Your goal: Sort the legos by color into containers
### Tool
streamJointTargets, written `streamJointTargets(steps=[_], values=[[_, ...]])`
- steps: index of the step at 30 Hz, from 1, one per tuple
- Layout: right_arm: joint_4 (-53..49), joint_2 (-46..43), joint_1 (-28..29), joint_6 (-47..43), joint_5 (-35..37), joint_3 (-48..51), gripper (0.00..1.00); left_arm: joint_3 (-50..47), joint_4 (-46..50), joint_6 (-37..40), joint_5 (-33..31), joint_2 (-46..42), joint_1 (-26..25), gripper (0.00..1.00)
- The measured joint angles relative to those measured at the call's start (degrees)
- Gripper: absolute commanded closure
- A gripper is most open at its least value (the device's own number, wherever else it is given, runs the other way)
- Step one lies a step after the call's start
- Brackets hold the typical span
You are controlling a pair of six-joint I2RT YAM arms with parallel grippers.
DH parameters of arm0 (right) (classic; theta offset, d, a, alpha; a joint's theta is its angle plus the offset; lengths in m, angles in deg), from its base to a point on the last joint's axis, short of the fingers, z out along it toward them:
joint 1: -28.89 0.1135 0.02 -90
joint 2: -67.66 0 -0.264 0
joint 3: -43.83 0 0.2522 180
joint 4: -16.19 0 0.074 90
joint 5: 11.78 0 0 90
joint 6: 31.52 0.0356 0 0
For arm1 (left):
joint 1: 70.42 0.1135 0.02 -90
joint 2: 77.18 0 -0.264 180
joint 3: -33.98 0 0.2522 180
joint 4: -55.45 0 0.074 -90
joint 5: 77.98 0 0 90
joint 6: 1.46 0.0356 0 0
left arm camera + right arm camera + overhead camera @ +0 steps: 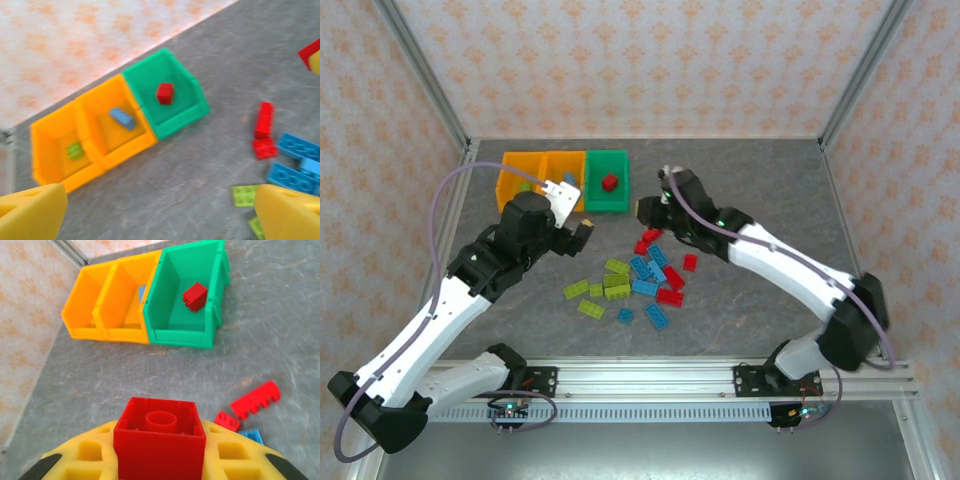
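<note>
Right gripper (647,210), clamped on a red brick (160,440) just short of the green bin (177,335) where one red piece (195,296) already lies, seems mid-delivery, so next it must carry forward over the rim and release.

Bins (560,156) behind, loose bricks (642,268) in front
We find three bins touching in a row at the table's (750,180) far left, one brick (164,93) inside each; the loose bricks lie scattered nearer us, before and right of that row
</note>
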Motion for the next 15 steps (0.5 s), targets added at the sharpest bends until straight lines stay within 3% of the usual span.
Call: streamJointTargets(steps=[9,15], values=[[-5.2,36.5,-0.9,-8.1,4.8,-36.1,0.76,-1.2,-1.0,0.6,-8.8,1.7,0.0,0.04],[-14.4,53.8,-2.1,-10.4,6.3,-58.7,0.52,-1.6,-1.8,1.3,-9.9,1.7,0.7,0.04]])
